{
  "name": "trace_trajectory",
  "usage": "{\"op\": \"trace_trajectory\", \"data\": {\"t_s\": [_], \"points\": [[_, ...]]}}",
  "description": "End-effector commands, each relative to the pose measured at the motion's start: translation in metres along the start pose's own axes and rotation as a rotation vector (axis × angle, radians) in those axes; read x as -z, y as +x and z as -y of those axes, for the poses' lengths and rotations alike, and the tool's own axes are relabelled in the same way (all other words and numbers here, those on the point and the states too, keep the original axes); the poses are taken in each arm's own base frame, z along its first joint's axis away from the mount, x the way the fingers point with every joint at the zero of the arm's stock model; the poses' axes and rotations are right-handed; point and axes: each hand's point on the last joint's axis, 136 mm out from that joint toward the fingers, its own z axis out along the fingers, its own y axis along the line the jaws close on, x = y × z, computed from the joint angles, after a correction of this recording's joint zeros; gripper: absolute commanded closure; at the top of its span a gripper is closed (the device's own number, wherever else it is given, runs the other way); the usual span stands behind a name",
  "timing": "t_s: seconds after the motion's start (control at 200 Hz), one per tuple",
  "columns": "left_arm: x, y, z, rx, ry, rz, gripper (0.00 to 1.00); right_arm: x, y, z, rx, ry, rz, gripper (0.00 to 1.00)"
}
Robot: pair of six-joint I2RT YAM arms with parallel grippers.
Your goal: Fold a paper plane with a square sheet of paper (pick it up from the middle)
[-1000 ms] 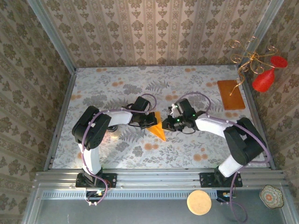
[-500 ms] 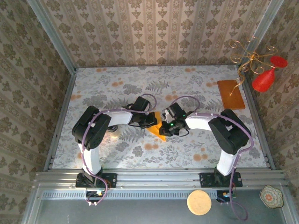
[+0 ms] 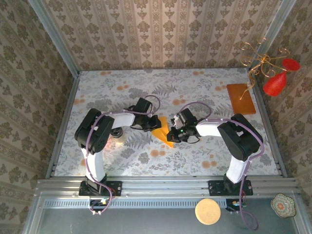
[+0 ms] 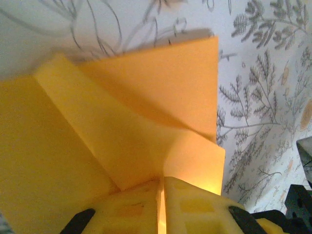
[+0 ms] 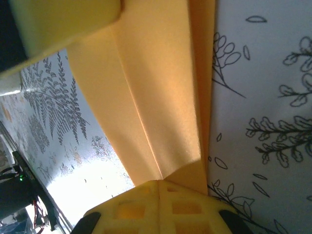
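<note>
Left jaws are letting go and right jaws are pinching shut on the paper plane (image 3: 161, 132); probably handling light, limp, tearing easily; centre crease looking safest.

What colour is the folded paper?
Bright orange-yellow, plain; the folded paper shows best in the left wrist view.

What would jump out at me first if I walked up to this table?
The bright orange-yellow paper, partly folded, lies in the middle of the flowery table. It is pinched by the right gripper, while the left gripper is letting go. After that, the eye goes to the red ornaments on gold wire at the far right edge, next to a brown-orange board.
</note>
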Motion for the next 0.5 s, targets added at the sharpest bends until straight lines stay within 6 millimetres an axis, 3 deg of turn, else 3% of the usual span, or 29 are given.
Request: {"op": "trace_trajectory", "data": {"t_s": [0.0, 0.255, 0.495], "points": [[0.005, -0.029, -0.035, -0.012, -0.098, 0.051, 0.85, -0.014, 0.065, 0.088, -0.164, 0.289, -0.167, 0.96], [0.019, -0.072, -0.068, 0.023, -0.128, 0.110, 0.85, -0.015, 0.062, 0.085, -0.170, 0.273, -0.156, 0.96], [0.034, -0.102, -0.074, 0.012, -0.133, 0.149, 0.85, -0.011, 0.043, 0.062, -0.151, 0.191, -0.099, 0.95]]}}
